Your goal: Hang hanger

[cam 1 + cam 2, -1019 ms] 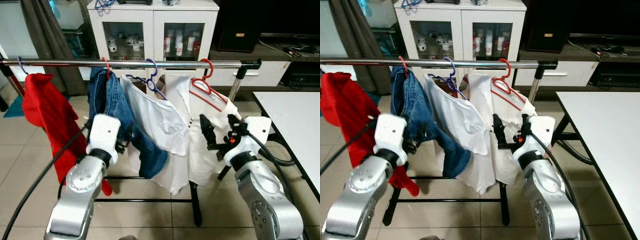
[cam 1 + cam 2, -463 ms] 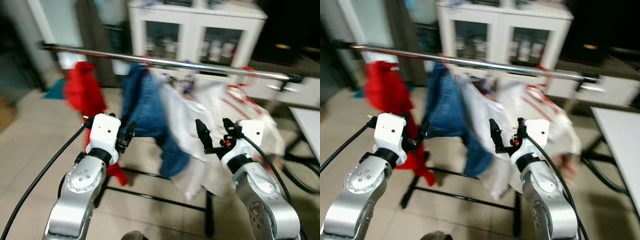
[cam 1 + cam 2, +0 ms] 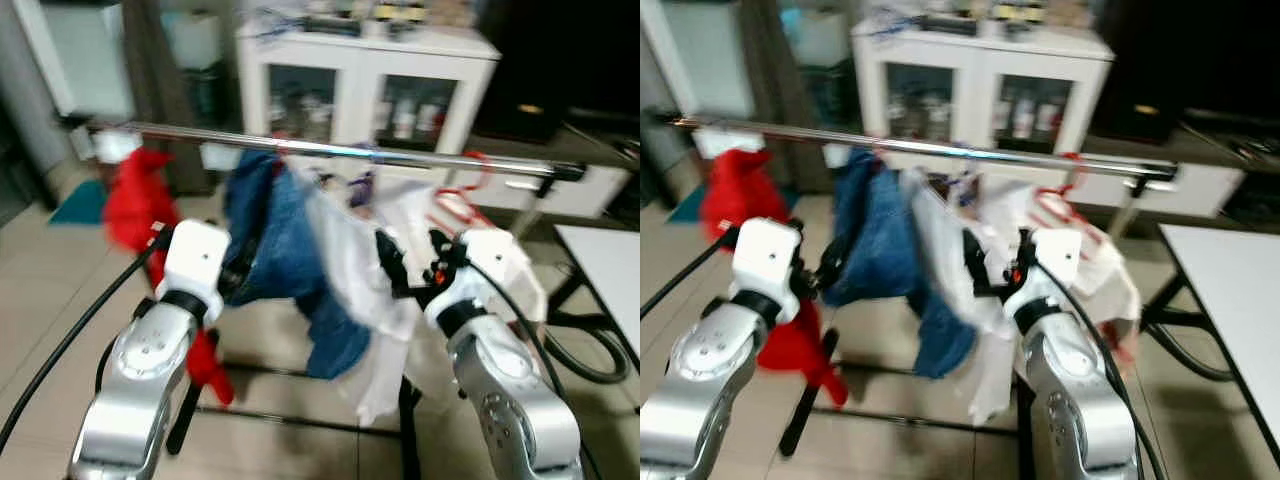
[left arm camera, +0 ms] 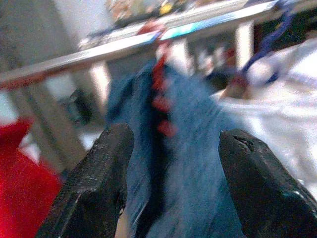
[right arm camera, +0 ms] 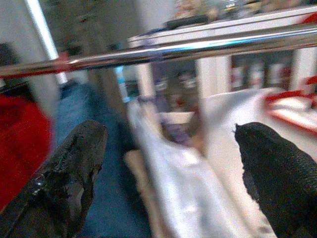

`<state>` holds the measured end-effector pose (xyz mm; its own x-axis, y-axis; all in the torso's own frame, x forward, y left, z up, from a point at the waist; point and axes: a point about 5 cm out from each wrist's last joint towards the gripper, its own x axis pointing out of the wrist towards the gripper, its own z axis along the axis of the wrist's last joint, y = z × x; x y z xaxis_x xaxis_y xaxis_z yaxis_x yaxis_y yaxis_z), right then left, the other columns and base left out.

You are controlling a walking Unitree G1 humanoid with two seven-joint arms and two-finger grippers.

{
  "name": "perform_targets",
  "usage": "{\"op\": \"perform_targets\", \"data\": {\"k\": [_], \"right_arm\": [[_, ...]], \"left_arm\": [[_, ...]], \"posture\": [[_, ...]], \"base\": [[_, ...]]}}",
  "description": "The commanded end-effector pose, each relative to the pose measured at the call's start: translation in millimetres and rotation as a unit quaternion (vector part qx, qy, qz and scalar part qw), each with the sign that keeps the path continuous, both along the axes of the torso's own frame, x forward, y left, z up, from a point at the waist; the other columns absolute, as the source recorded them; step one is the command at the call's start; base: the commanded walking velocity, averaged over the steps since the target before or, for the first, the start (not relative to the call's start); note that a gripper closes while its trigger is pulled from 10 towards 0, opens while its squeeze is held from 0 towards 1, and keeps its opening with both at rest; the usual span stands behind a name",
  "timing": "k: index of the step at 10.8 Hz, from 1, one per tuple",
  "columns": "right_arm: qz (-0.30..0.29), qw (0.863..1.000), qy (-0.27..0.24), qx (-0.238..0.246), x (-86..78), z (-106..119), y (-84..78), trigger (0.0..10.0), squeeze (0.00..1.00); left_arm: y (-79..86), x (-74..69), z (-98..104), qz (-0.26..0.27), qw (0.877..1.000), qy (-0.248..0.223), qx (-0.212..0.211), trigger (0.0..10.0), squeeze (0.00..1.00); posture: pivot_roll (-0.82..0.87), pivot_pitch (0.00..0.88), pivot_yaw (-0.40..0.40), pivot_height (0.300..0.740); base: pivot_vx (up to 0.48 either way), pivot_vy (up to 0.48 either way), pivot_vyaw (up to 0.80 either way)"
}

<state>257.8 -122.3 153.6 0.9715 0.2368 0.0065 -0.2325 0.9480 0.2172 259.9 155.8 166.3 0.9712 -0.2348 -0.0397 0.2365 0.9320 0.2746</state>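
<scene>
**Both tools empty in front of a loaded clothes rail**

The rail [image 3: 330,150] runs across the room with four garments on it: a red garment [image 3: 135,205] at the robot's left, jeans [image 3: 285,250] on a red hanger, a white shirt [image 3: 350,265] on a purple hanger [image 3: 362,183], and another white garment on the red hanger [image 3: 462,195] towards the right end. These hangers sit hooked over the rail already.

The left tool [image 4: 171,183] stands with its fingers wide apart and empty, aimed at the jeans. The right tool [image 5: 163,173] is also spread wide and holds nothing, facing the white shirt just under the rail.

My judgement is that the hanging is finished or nearly so, and the robot is moving, since the head views are blurred. To do this step well, keep both arms clear of the fabric while stepping, so no finger snags a sleeve and drags a hook off the rail. Check that each hook sits fully over the bar.

No brand, label or writing is readable; the bottles in the white cabinet [image 3: 365,95] are too blurred.
</scene>
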Motion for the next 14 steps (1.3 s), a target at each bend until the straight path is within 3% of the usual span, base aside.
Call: {"op": "perform_targets", "data": {"k": [1, 3, 5, 6, 7, 9, 11, 14], "right_arm": [[-0.026, 1.000, 0.003, -0.010, 4.2, 1, -7.3, 10.0, 1.00], [-0.035, 0.999, -0.003, -0.017, 5.2, 6, -11.9, 10.0, 1.00], [0.058, 0.998, -0.020, -0.005, 1.6, 12, -10.8, 10.0, 1.00], [0.109, 0.994, -0.021, -0.021, 0.2, 13, -7.8, 10.0, 1.00], [0.133, 0.990, -0.009, -0.044, 1.0, 12, -6.5, 10.0, 1.00], [0.118, 0.990, 0.017, -0.075, 16.2, 6, -7.7, 10.0, 1.00], [0.092, 0.992, 0.039, -0.079, 38.6, 7, -2.9, 10.0, 1.00], [0.074, 0.991, 0.055, -0.100, 72.4, 16, 2.7, 10.0, 1.00]], "left_arm": [[-3.6, 1.0, 2, -0.014, 1.000, 0.000, -0.003, 10.0, 0.00], [-5.8, 0.1, 5, -0.027, 1.000, -0.003, -0.008, 10.0, 0.00], [-10.2, -5.9, 4, -0.065, 0.998, 0.006, -0.004, 10.0, 0.00], [-11.4, -8.6, 6, -0.084, 0.996, 0.004, -0.008, 10.0, 1.00], [-11.9, -10.5, 7, -0.099, 0.995, 0.010, -0.017, 10.0, 1.00], [-12.1, -15.8, 5, -0.147, 0.989, 0.027, -0.005, 10.0, 1.00], [-0.2, -18.2, -1, -0.158, 0.986, 0.054, 0.005, 10.0, 1.00], [-4.0, -28.2, -1, -0.235, 0.968, 0.084, -0.009, 10.0, 1.00]], "posture": [[0.15, 0.000, 0.006, 0.740], [0.15, 0.000, 0.004, 0.740], [0.15, 0.000, -0.006, 0.740], [0.16, 0.000, -0.010, 0.740], [0.15, 0.000, -0.014, 0.740], [0.15, 0.000, -0.023, 0.740], [0.16, 0.000, -0.037, 0.740], [0.17, 0.000, -0.055, 0.740]], "base": [[0.307, 0.000, 0.00], [0.126, 0.000, 0.00], [0.000, 0.000, 0.00], [0.000, 0.000, 0.00], [0.000, 0.000, 0.00], [0.000, 0.000, 0.00], [0.000, 0.000, 0.00], [0.000, 0.000, 0.00]]}}
